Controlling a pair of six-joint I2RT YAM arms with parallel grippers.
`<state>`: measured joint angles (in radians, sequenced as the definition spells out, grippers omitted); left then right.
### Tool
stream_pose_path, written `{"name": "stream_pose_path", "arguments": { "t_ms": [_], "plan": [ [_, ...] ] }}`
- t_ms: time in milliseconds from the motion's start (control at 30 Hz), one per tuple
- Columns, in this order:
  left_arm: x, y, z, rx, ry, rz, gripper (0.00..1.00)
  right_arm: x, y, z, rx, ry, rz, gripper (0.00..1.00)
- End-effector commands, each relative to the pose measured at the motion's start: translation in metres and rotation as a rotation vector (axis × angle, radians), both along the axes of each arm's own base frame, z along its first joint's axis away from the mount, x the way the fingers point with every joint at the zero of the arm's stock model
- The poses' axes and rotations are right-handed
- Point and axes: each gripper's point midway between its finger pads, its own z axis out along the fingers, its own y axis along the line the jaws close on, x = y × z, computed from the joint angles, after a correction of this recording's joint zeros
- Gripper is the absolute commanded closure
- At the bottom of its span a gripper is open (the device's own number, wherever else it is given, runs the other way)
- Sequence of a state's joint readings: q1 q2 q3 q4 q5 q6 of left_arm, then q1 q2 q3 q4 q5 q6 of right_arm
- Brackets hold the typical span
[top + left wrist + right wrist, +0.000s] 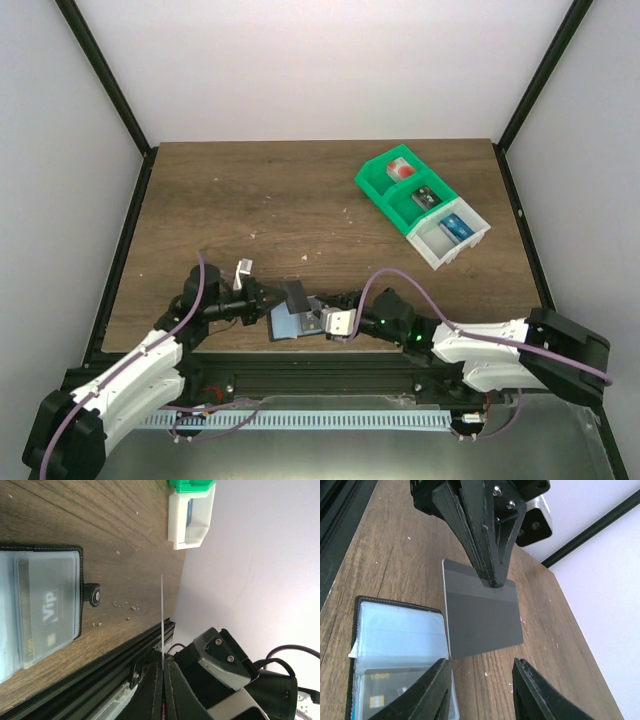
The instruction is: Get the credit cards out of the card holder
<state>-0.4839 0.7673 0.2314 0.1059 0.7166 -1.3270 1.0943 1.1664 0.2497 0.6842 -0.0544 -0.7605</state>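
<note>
The card holder [290,323] lies open on the table at the near edge, pale blue-grey with black edging and a black tab [94,595]. One card marked "Vip" [47,611] sits in its pocket. My left gripper [272,297] is shut on another credit card [296,294] and holds it above the table just beyond the holder. The right wrist view shows that card's dark grey back [480,612]. In the left wrist view it is a thin edge-on line [162,620] between the closed fingers [163,662]. My right gripper [482,667] is open and empty, its left finger over the holder's edge [395,635].
A green-and-white compartment bin [420,205] with small items stands at the far right of the wooden table and also shows in the left wrist view [190,515]. Black frame rails run along the table's near edge and sides.
</note>
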Motion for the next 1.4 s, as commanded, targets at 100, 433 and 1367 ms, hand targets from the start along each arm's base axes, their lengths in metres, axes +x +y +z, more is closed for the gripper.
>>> {"name": "stream_pose_path", "arguments": {
  "t_ms": [100, 433, 1367],
  "plan": [
    [-0.002, 0.000, 0.003, -0.036, 0.016, 0.000, 1.00, -0.003, 0.019, 0.017, -0.001, -0.103, 0.033, 0.62],
    [-0.004, 0.000, 0.007, -0.058, 0.024, 0.001, 1.00, -0.007, 0.026, 0.028, 0.031, -0.164, 0.016, 0.82],
    [0.015, 0.002, 0.030, 0.073, -0.223, -0.013, 0.00, 0.058, -0.029, 0.069, 0.430, 0.561, -0.505, 1.00]
  ]
}}
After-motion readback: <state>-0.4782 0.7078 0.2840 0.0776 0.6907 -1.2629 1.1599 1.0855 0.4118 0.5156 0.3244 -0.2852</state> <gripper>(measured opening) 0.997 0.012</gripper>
